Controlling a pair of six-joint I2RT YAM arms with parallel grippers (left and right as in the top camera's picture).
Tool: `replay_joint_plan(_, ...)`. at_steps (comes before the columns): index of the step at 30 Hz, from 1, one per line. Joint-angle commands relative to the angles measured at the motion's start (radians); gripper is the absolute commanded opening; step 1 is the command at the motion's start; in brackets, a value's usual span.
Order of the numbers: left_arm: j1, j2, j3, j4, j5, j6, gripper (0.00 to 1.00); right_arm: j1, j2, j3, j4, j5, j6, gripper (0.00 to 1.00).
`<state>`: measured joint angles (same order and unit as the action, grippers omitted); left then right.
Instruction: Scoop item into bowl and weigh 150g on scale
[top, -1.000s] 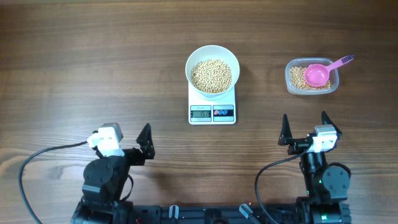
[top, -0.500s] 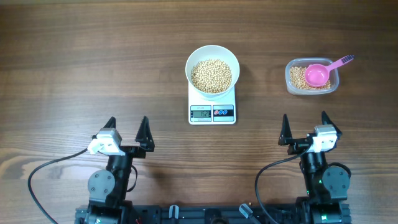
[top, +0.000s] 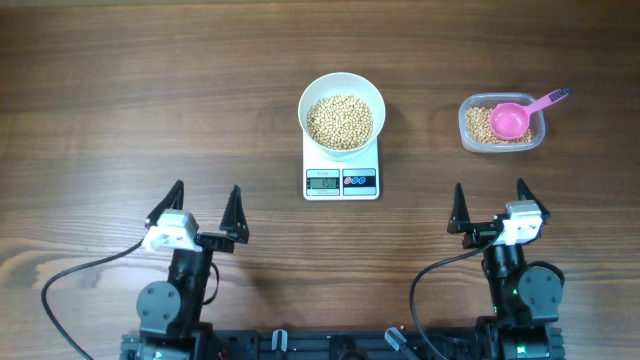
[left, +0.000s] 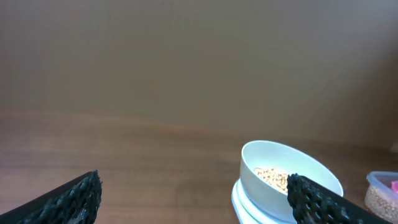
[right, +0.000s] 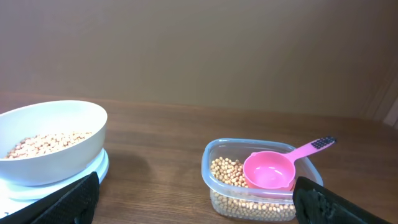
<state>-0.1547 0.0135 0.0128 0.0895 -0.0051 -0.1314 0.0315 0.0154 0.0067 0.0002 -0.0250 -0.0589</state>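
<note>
Overhead, the round, deep white bowl (top: 341, 84) sits centred on the small white square kitchen scale (top: 341, 181), well filled with small round tan-yellow beans (top: 340, 122). To its right, well apart, a clear rounded plastic tub (top: 465, 125) holds more beans, and a pink plastic scoop (top: 510, 120) rests in it with its handle out over the far right corner. The left end effector (top: 206, 188) and right end effector (top: 490, 187) both hang near the front edge of the brown wooden table (top: 150, 80), fingers spread wide and empty, touching nothing.

Loading looks largely done, so the step in hand is probably checking the weight. The grey display (top: 322, 181) is lit, but its digits are too small to read. To do this well:
- Keep both arms clear of the scale and bowl so the reading settles.
- If it is short, the right end effector is the natural one to take the scoop by its handle.
- Add only a few beans at a time, tipping low over the bowl's middle so none bounce out.
- Never press on the rim.
</note>
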Motion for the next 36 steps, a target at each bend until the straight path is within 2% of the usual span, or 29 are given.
replay_joint_plan(1,0.007,-0.011,-0.006,-0.053,0.012,0.019,1.0,0.005,-0.011,-0.002,0.002,-0.01,-0.017,1.0)
replay_joint_plan(7,0.007,-0.011,-0.006,-0.165,0.008,0.019,1.0,0.005,-0.011,-0.002,0.002,-0.01,-0.018,1.0)
replay_joint_plan(10,0.007,-0.011,-0.006,-0.165,0.003,0.018,1.0,0.005,-0.011,-0.002,0.002,-0.01,-0.018,1.0)
replay_joint_plan(12,0.007,-0.011,-0.007,-0.161,-0.05,0.019,1.0,0.005,-0.011,-0.002,0.002,-0.01,-0.018,1.0)
replay_joint_plan(13,0.008,-0.011,-0.007,-0.16,-0.063,0.055,1.0,0.005,-0.011,-0.002,0.002,-0.01,-0.017,1.0)
replay_joint_plan(15,0.04,-0.011,-0.007,-0.163,-0.029,0.155,1.0,0.005,-0.011,-0.002,0.002,-0.01,-0.018,1.0)
replay_joint_plan(18,0.145,-0.011,-0.007,-0.168,0.009,0.154,1.0,0.005,-0.011,-0.002,0.002,-0.01,-0.018,1.0)
replay_joint_plan(20,0.169,-0.011,-0.007,-0.168,0.008,0.154,1.0,0.005,-0.011,-0.002,0.002,-0.01,-0.017,1.0)
replay_joint_plan(28,0.172,-0.011,-0.007,-0.169,0.016,0.154,1.0,0.005,-0.011,-0.002,0.002,-0.01,-0.017,1.0)
replay_joint_plan(32,0.173,-0.011,-0.007,-0.169,0.019,0.23,1.0,0.005,-0.011,-0.002,0.002,-0.01,-0.018,1.0)
replay_joint_plan(36,0.172,-0.011,-0.007,-0.169,0.027,0.229,1.0,0.005,-0.011,-0.002,0.002,-0.01,-0.017,1.0)
